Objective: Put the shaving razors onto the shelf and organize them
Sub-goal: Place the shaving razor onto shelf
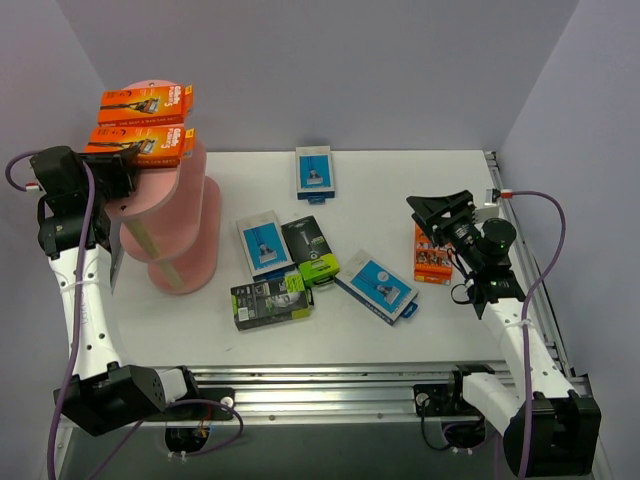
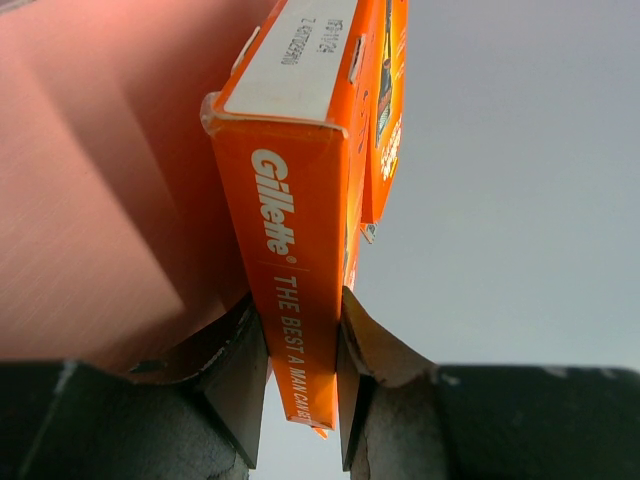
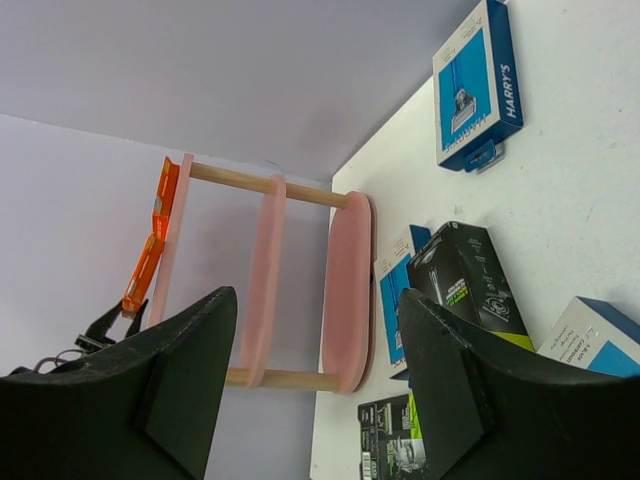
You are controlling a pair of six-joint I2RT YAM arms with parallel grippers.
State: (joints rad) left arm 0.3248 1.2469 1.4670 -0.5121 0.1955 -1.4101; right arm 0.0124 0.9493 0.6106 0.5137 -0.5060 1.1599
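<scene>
The white table (image 1: 420, 170) carried the pink shelf (image 1: 190, 215) at its left side, three oval boards stacked on wooden posts. The left gripper (image 2: 303, 360) was up at the shelf's top board, its jaws clamped on the end of an orange pack (image 1: 140, 142) that lay against that board. A second orange pack (image 1: 145, 100) sat just beyond it on the same board. The right gripper (image 1: 440, 208) hung well to the right of the shelf with its jaws apart and nothing between them, well above the level of a third orange pack (image 1: 430, 255). Right of the shelf's foot lay a near blue pack (image 1: 263, 243), touching a black pack (image 1: 305, 240). A second black pack (image 1: 268, 300) lay in front of them, a far blue pack (image 1: 314, 172) behind, and a right blue pack (image 1: 378, 285) farther from the shelf.
</scene>
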